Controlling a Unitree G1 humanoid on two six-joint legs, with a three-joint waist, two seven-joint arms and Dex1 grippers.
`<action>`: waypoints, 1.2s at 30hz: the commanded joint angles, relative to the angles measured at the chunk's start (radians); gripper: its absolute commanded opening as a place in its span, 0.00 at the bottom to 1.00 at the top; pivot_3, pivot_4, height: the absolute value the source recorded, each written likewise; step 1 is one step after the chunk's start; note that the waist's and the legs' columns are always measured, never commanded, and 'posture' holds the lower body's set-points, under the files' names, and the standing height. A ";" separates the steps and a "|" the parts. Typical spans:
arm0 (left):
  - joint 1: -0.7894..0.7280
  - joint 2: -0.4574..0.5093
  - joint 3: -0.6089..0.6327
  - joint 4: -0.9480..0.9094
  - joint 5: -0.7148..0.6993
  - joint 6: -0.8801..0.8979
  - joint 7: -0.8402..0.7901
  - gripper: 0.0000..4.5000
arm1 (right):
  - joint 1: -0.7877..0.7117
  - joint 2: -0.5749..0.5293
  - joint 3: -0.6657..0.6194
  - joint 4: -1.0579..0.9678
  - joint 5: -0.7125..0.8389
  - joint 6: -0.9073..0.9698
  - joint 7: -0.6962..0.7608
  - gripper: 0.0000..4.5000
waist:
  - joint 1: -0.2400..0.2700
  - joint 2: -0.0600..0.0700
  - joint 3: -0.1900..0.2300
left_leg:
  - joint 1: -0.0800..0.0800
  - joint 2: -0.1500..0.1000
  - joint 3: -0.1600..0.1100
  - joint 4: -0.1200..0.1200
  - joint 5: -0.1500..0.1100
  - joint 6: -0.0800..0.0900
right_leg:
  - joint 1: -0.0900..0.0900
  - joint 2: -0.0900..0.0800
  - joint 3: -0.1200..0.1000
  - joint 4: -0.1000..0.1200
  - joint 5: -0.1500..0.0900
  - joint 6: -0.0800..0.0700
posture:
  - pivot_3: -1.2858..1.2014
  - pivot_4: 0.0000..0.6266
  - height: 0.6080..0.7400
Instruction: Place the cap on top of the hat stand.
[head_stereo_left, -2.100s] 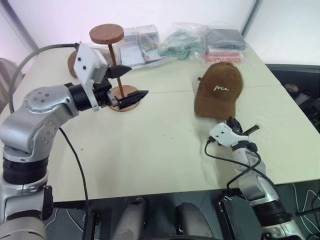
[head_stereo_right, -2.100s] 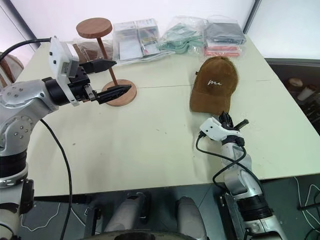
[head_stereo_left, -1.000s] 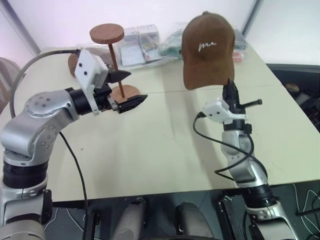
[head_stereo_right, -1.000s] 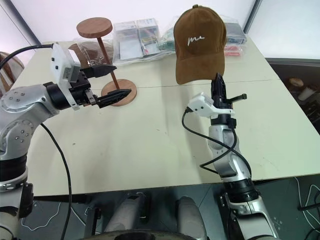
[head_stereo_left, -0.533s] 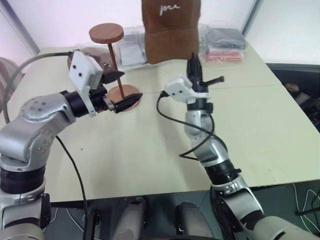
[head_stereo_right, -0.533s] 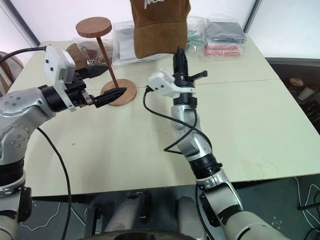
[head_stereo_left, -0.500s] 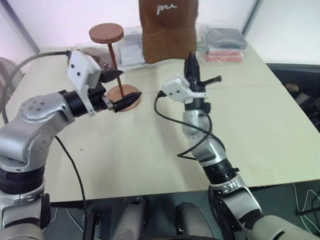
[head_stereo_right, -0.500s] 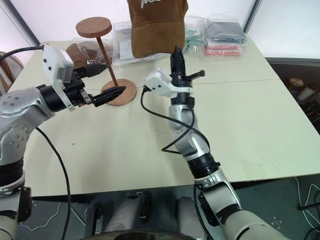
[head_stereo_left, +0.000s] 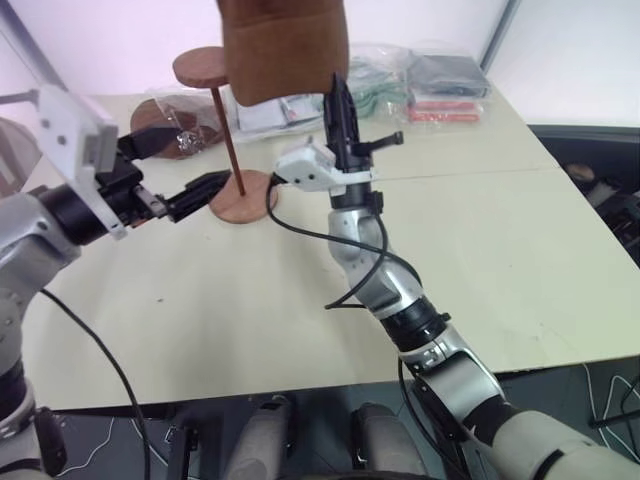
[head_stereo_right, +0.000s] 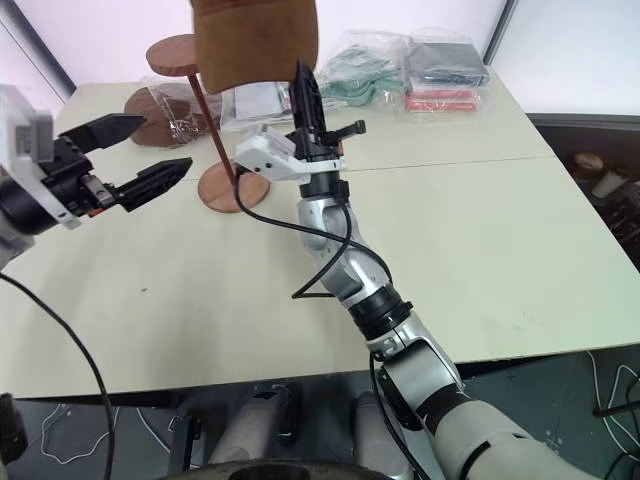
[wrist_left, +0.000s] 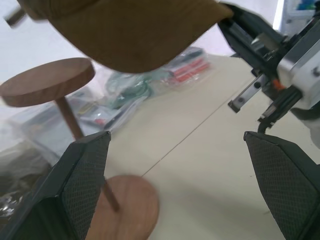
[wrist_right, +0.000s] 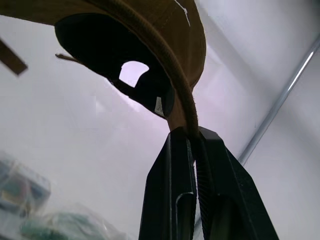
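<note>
High above the table (head_stereo_left: 520, 250), the brown cap (head_stereo_left: 285, 48) hangs in the air, its upper part cut off by the top of the head views. Its brim edge is pinched between the two black fingers of the right end effector (wrist_right: 192, 142), which are clamped tight on it; the right wrist view looks up into the cap's dark inside and its rear opening. The right arm rises from the near edge of the table, bent at the elbow, with the forearm steep and the end effector (head_stereo_left: 338, 100) pointing up and forward.

Just beside the cap, toward the robot's left, stands the hat stand (head_stereo_left: 228, 130): a round wooden base on the table, a thin upright rod, and a smaller round disc on top. The cap's lower edge hangs near the level of that disc and partly in front of it, not resting on it.

Further left, the left end effector (head_stereo_right: 135, 155) is held roughly level with its two fingers spread wide apart and empty, pointing toward the stand's rod.

Behind the stand lie clear plastic packets (head_stereo_left: 420, 85) and another brown cap (head_stereo_left: 160, 142), bagged.
</note>
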 joint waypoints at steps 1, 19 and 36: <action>0.016 0.021 0.053 -0.033 -0.019 -0.009 0.015 1.00 | -0.054 0.009 0.015 -0.006 -0.017 -0.045 -0.036 0.01 | 0.002 0.000 0.000 | 0.000 0.000 0.000 0.000 0.000 0.000 | 0.000 0.000 0.000 0.000 0.000 0.000 | 0.52 0.24 1.00; 0.087 0.062 0.121 -0.052 -0.017 -0.023 0.050 1.00 | -0.057 0.178 0.100 0.215 -0.017 -0.007 -0.138 0.01 | -0.013 0.000 0.000 | 0.001 0.000 0.000 -0.004 0.001 -0.002 | 0.000 0.000 0.000 0.000 0.000 0.000 | 0.52 0.24 1.00; 0.121 0.148 0.195 -0.080 -0.100 0.049 0.081 1.00 | -0.009 0.305 0.233 0.412 0.058 0.022 -0.308 0.01 | -0.014 0.000 0.000 | 0.001 0.000 -0.001 -0.005 0.001 -0.002 | -0.002 0.001 0.001 -0.001 0.000 0.000 | 0.52 0.24 1.00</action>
